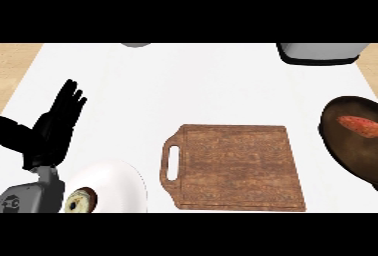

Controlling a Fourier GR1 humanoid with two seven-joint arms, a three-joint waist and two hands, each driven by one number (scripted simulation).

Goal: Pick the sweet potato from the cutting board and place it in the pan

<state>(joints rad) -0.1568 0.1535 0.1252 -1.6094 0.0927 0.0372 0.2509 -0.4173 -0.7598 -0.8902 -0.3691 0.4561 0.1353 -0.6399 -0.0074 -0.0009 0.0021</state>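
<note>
Head view: white plate [111, 182] sits nearest, at the lower left edge, with a small round item [78, 201] on it (possibly a pastry, hard to tell). Left hand [53, 131] rests just above it, fingers straight and up, holding nothing. Wooden cutting board [235, 167] lies centre, handle slot to the left. Sweet potato [359, 125] lies in the dark pan [341, 142] at the right edge. Toaster-like appliance [322, 52] top right. Right hand not visible.
</note>
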